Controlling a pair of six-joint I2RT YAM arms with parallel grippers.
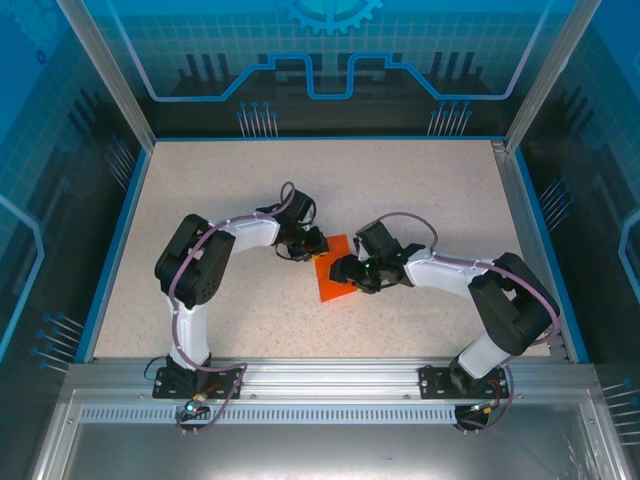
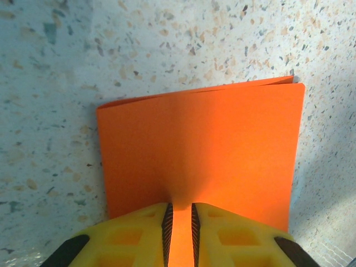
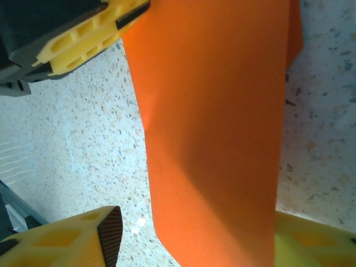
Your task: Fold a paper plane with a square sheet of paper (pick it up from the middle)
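The sheet of paper (image 2: 200, 144) lies near the middle of the tabletop (image 1: 400, 190), doubled over on itself, its two layers showing as a thin gap along the edge farthest from the left claw (image 2: 179, 214). That claw is closed tight on the near edge of the sheet, the orange pinched up between its yellow fingers. This looks meant to anchor the fold so the layers cannot slide while the other arm works. The right claw (image 3: 194, 222) stands wide apart with the sheet running between its fingers; one finger is clear of the paper's edge, so it holds nothing and seems placed to press or pinch the sheet next. Both arms are bent at the elbow and reach inward. The left wrist is low at the sheet's far-left corner, and the right wrist is low over the sheet's right side.
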